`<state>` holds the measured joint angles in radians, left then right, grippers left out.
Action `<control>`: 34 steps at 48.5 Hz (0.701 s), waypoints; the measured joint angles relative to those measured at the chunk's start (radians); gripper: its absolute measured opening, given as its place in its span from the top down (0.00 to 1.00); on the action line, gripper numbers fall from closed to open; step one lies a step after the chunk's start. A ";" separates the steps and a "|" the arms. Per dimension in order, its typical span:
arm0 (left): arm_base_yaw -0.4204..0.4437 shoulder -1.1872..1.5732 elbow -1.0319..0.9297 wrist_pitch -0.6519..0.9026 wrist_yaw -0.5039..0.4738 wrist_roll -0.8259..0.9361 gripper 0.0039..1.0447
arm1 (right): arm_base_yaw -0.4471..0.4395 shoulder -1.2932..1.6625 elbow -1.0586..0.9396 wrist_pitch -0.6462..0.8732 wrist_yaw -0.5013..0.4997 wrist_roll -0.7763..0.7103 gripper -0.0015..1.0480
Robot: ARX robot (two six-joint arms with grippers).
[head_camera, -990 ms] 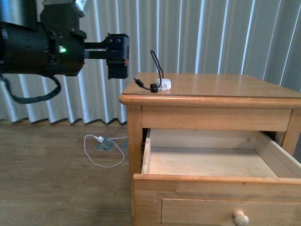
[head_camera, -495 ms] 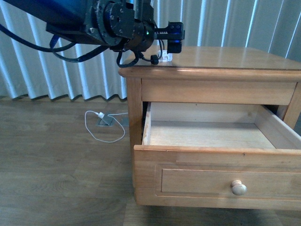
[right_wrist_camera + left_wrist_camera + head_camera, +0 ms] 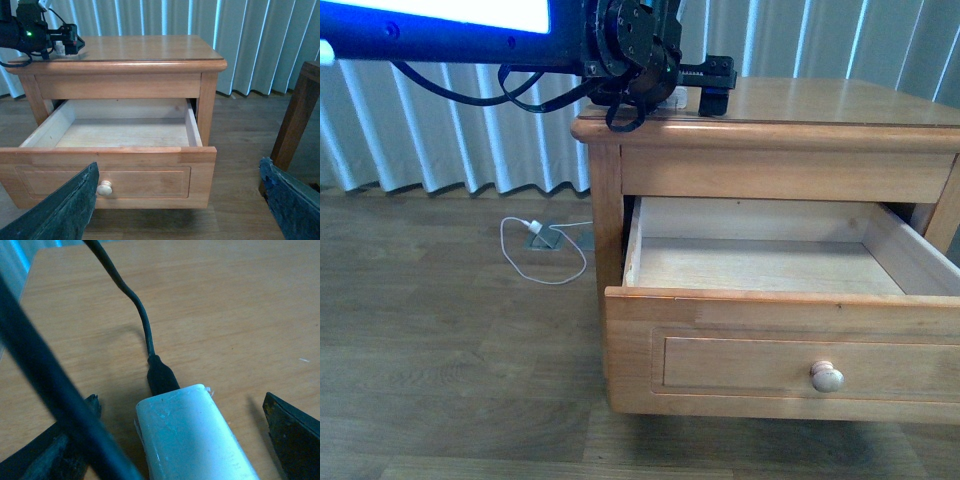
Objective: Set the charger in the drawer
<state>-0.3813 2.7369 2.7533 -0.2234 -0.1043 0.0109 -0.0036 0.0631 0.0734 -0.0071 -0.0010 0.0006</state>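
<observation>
Charger point(image 3: 195, 440) between parted left jaws

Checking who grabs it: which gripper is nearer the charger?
Left. The left gripper straddles the charger on the nightstand; the right gripper hangs before the open drawer, well away.

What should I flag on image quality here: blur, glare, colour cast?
Front view: the left arm is blown out to a white-blue band. Left wrist view: the charger sits close and soft, with a blurred black cable crossing the foreground. Right wrist view: drawer sharp, near fingers blurred, curtains tinted blue.
</observation>
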 joint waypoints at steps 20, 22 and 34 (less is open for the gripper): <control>-0.004 -0.124 -0.240 0.122 0.003 0.018 0.62 | 0.000 0.000 0.000 0.000 0.000 0.000 0.08; -0.003 -0.146 -0.282 0.145 0.006 0.018 0.62 | 0.000 0.000 0.000 0.000 0.000 0.000 0.08; 0.001 -0.346 -0.600 0.315 0.047 0.015 0.62 | 0.000 0.000 0.000 0.000 0.000 0.000 0.08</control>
<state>-0.3801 2.3905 2.1536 0.0914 -0.0570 0.0257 -0.0036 0.0635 0.0734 -0.0071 -0.0010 0.0006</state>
